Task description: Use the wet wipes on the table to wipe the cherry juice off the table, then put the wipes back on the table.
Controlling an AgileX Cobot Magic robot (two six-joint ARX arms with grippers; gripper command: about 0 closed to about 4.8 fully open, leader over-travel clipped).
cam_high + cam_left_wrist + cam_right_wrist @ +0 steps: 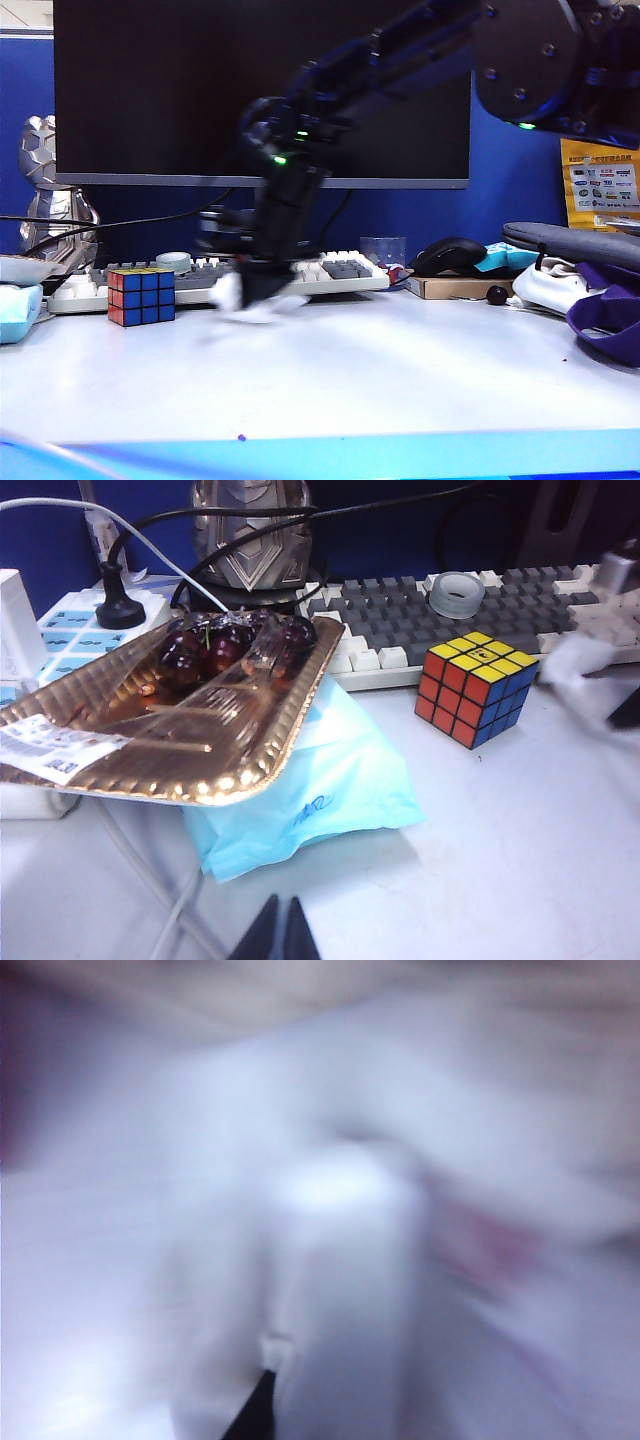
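Right pincer (262, 292) motion-blurred in exterior view, tips buried in white wipe (245, 298); wipe outline smeared. Right wrist view almost all white blur; wipe (340, 1260) fills picture, faint pink smear unclear. Left pincer (282, 932) cut off by picture edge, only dark tips visible. Keyboard (340, 270) partly hidden behind arm.

Back wall: deep blue partition (520, 170) across the rear of the frame.
Monitor: large dark screen (200, 90) fills the upper centre.
Poster: yellow sheet (600, 185) at right.
Worktop: pale grey-white surface (400, 370), light blue front edge.
Light: cool, even.
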